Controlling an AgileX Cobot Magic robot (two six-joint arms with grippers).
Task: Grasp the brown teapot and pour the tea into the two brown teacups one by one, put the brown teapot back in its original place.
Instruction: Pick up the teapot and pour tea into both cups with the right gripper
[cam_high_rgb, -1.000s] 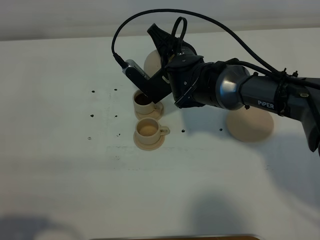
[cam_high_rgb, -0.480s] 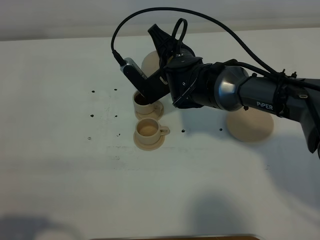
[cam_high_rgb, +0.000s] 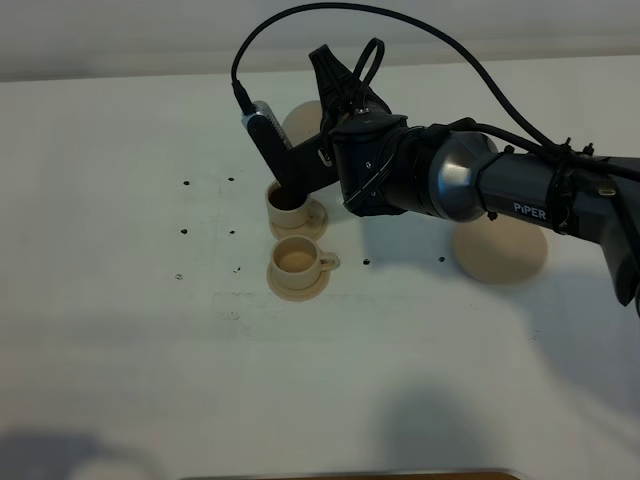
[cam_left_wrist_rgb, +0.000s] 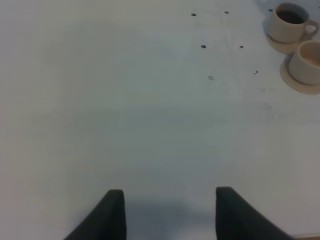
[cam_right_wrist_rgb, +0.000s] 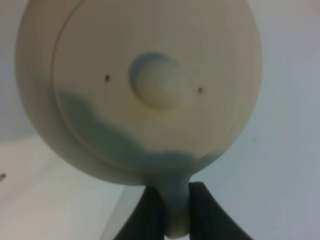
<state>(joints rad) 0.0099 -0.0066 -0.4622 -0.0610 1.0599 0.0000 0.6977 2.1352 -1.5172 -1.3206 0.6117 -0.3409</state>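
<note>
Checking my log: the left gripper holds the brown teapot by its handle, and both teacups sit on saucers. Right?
Wrong arm: the right gripper holds the brown teapot by its handle, as the right wrist view shows; the left gripper is open and empty. Both teacups do sit on saucers.

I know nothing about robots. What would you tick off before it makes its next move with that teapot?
1. Grip: the right pincer is closed on the handle of the brown teapot: ok.
2. Lid seated on the teapot: ok.
3. Far teacup holds dark tea: ok.
4. Near teacup filled: cannot tell; its inside only looks pale brown.
5. Large saucer bare for the teapot's return: ok.
6. Left pincer open over the table, well apart from both cups: ok.
</note>
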